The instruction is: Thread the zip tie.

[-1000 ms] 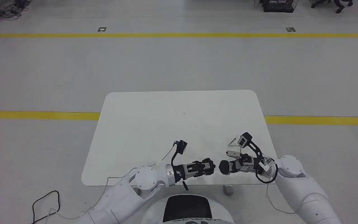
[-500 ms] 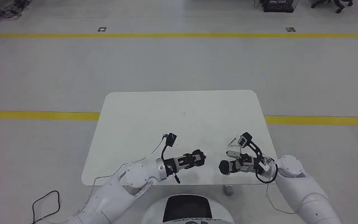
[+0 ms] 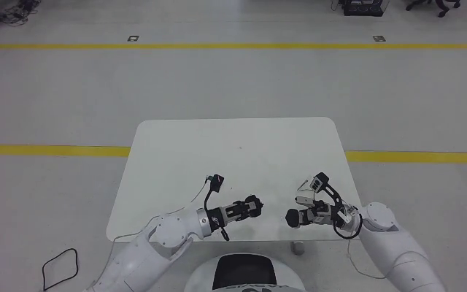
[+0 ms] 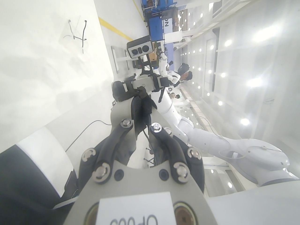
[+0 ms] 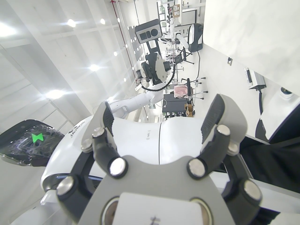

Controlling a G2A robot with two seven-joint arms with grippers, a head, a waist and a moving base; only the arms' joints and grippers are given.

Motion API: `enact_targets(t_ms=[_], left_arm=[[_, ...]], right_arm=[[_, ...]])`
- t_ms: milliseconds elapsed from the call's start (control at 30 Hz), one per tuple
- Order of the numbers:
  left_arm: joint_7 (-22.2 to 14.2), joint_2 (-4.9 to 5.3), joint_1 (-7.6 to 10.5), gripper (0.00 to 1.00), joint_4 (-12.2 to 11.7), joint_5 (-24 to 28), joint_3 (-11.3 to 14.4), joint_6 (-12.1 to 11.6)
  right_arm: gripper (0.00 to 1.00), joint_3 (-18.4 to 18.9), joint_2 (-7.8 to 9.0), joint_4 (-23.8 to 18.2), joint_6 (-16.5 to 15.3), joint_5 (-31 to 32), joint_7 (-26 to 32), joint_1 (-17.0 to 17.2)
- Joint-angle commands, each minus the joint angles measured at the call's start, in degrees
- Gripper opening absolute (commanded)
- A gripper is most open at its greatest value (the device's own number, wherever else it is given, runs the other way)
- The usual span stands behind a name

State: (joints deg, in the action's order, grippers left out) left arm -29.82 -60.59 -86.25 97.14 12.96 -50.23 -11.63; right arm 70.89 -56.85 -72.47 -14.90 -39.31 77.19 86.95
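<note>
My left gripper (image 3: 257,204) hangs low over the front part of the white table (image 3: 233,146). Its dark fingers (image 4: 138,108) are pressed together, and I cannot make out anything between them. My right gripper (image 3: 290,217) faces it from the right, a short gap away, near the table's front edge. In the right wrist view the right gripper (image 5: 161,115) stands wide open, with nothing between its ribbed pads (image 5: 211,115). The left wrist view has the right gripper (image 4: 121,92) just beyond the left fingertips.
Both arms come in over the table's front edge (image 3: 241,241). The tabletop stretches away behind the grippers to its far edge (image 3: 233,120). A black cable (image 3: 58,264) loops on the floor at the lower left. Yellow lines (image 3: 66,150) cross the floor.
The left arm has drawn back to the left and a little farther over the table, widening the gap to the right gripper. The right arm has kept still.
</note>
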Motion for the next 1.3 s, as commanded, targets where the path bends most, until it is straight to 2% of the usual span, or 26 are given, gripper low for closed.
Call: enact_targets(t_ms=[0, 100, 300, 667, 767, 900, 967, 1033, 1100, 1267], left_arm=[[0.0, 0.00, 0.00, 0.00, 0.0, 0.0, 0.0, 0.0], [0.0, 0.00, 0.00, 0.00, 0.0, 0.0, 0.0, 0.0], [0.0, 0.00, 0.00, 0.00, 0.0, 0.0, 0.0, 0.0], [0.0, 0.00, 0.00, 0.00, 0.0, 0.0, 0.0, 0.0], [0.0, 0.00, 0.00, 0.00, 0.0, 0.0, 0.0, 0.0], [0.0, 0.00, 0.00, 0.00, 0.0, 0.0, 0.0, 0.0], [0.0, 0.00, 0.00, 0.00, 0.0, 0.0, 0.0, 0.0], [0.0, 0.00, 0.00, 0.00, 0.0, 0.0, 0.0, 0.0], [0.0, 0.00, 0.00, 0.00, 0.0, 0.0, 0.0, 0.0], [0.0, 0.00, 0.00, 0.00, 0.0, 0.0, 0.0, 0.0]], right_arm=[[1.00, 1.0, 0.34, -1.6, -0.1, 4.4, -3.3, -0.8], [1.00, 2.9, 1.16, -4.7, 1.0, 11.9, -5.9, -1.3], [1.00, 5.5, 2.70, -14.9, 5.3, 33.9, -15.6, -0.3], [1.00, 5.6, 2.72, -15.5, 5.1, 34.8, -16.5, -0.1], [1.00, 5.7, 3.01, -18.1, 6.8, 41.6, -19.1, -0.7], [1.00, 5.9, 3.66, -23.8, 13.0, 53.4, -19.3, -1.6], [1.00, 5.5, 3.79, -25.0, 15.0, 55.7, -18.0, -2.1], [1.00, 4.6, 3.99, -26.5, 18.3, 62.2, -17.2, -3.3], [1.00, 3.4, 4.04, -27.4, 18.4, 65.2, -16.2, -3.7], [1.00, 3.4, 4.04, -27.4, 18.4, 65.2, -16.2, -3.7]])
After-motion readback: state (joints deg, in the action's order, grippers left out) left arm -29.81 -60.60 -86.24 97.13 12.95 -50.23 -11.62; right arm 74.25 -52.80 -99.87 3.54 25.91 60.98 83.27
